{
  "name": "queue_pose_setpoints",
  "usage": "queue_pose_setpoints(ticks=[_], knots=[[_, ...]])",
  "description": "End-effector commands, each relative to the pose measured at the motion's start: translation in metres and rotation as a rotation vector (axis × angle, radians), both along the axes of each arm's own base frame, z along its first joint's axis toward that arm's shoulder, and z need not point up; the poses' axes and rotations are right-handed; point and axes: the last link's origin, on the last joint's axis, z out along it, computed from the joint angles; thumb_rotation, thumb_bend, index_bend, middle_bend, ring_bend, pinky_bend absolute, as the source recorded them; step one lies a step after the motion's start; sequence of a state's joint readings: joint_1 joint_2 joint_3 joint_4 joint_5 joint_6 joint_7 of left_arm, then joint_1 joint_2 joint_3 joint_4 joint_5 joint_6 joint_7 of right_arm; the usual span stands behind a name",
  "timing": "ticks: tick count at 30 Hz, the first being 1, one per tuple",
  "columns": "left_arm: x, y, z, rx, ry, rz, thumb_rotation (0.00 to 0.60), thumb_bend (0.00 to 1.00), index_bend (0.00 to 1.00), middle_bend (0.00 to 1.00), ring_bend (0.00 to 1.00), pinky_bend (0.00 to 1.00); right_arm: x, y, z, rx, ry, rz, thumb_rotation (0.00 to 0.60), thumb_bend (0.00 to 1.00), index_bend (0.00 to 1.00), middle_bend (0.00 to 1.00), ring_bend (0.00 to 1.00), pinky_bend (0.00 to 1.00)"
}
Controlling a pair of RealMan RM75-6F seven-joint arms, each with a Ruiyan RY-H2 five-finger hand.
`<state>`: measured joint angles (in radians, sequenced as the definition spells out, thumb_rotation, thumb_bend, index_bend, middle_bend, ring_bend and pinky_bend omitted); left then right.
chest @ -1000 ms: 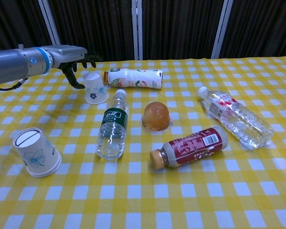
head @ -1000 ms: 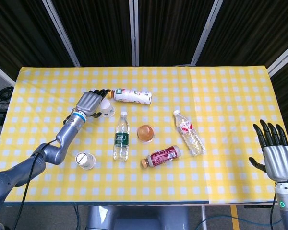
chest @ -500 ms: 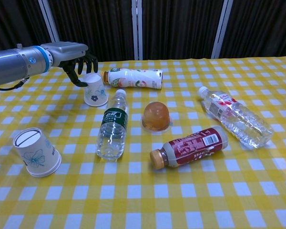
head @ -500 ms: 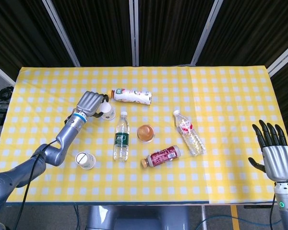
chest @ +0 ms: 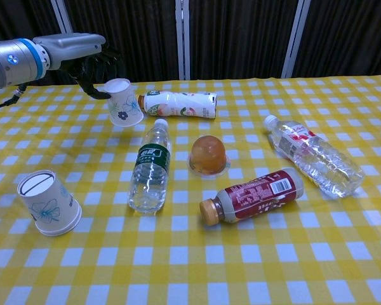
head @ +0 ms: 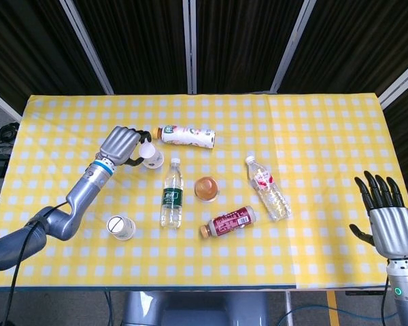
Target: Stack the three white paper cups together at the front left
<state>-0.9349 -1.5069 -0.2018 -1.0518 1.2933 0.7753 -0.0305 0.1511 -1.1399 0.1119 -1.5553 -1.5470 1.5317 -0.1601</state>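
My left hand (head: 119, 144) grips a white paper cup (head: 149, 155) with a blue flower print by its upper end and holds it tilted above the yellow checked table. In the chest view the same hand (chest: 82, 54) has its dark fingers curled around the top of the cup (chest: 124, 103). A second flower-print cup (head: 121, 227) sits bottom up at the front left, also seen in the chest view (chest: 47, 202). I see only these two cups. My right hand (head: 384, 217) is at the front right edge, fingers spread, holding nothing.
A milk-tea bottle (chest: 178, 104) lies just right of the held cup. Also lying on the table are a green-label water bottle (chest: 149, 168), an orange jelly cup (chest: 209, 154), a red-label bottle (chest: 254, 194) and a clear water bottle (chest: 311, 154).
My left hand closed its fingers on the cup beside the milk-tea bottle and lifted it off the table, slightly to the left. The right hand stayed at the same height.
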Motion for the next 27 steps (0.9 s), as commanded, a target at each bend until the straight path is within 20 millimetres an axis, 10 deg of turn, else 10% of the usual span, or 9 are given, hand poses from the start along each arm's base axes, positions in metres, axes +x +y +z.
queue_pose_setpoints(ticks=[1, 17, 27], knots=[[-0.003, -0.021, 0.029, -0.019, -0.029, -0.030, 0.600, 0.31, 0.46, 0.45, 0.45, 0.47, 0.001, 0.001, -0.001, 0.002, 0.001, 0.003, 0.600, 0.00, 0.00, 0.00, 0.00, 0.00], [-0.039, -0.119, 0.090, -0.126, -0.022, -0.074, 0.600, 0.31, 0.48, 0.47, 0.46, 0.48, 0.004, 0.003, -0.003, 0.012, 0.004, 0.016, 0.600, 0.00, 0.00, 0.00, 0.00, 0.00], [-0.049, -0.144, 0.094, -0.164, 0.002, -0.084, 0.600, 0.31, 0.49, 0.48, 0.47, 0.48, 0.006, 0.005, -0.004, 0.021, 0.003, 0.028, 0.600, 0.00, 0.00, 0.00, 0.00, 0.00]])
